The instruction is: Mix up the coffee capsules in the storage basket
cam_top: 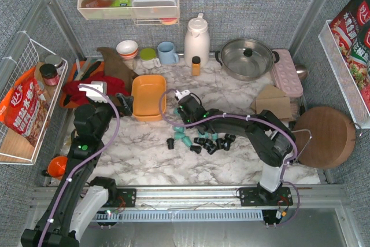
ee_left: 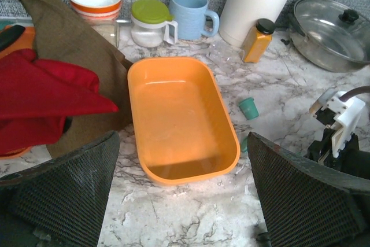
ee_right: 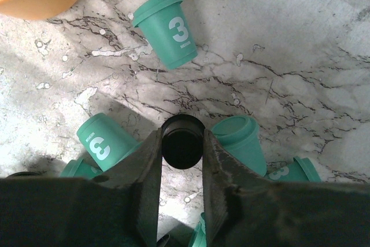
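The orange storage basket (cam_top: 148, 96) lies empty on the marble table, also in the left wrist view (ee_left: 179, 120). Teal and black coffee capsules (cam_top: 199, 139) lie scattered on the table right of and in front of it. My right gripper (cam_top: 186, 114) is shut on a black capsule (ee_right: 181, 141), held above several teal capsules (ee_right: 167, 30). My left gripper (cam_top: 115, 103) is open and empty just left of the basket; in its own wrist view the gripper (ee_left: 182, 192) shows both fingers spread wide in front of the basket. One teal capsule (ee_left: 249, 108) lies right of the basket.
Red and brown cloths (cam_top: 95, 88) lie left of the basket. Bowl (cam_top: 127, 48), green-lidded jar (cam_top: 149, 56), blue mug (cam_top: 167, 52), white thermos (cam_top: 196, 40), small amber bottle (cam_top: 196, 65) and a lidded steel pot (cam_top: 247, 58) stand at the back. A round wooden board (cam_top: 324, 137) is at right.
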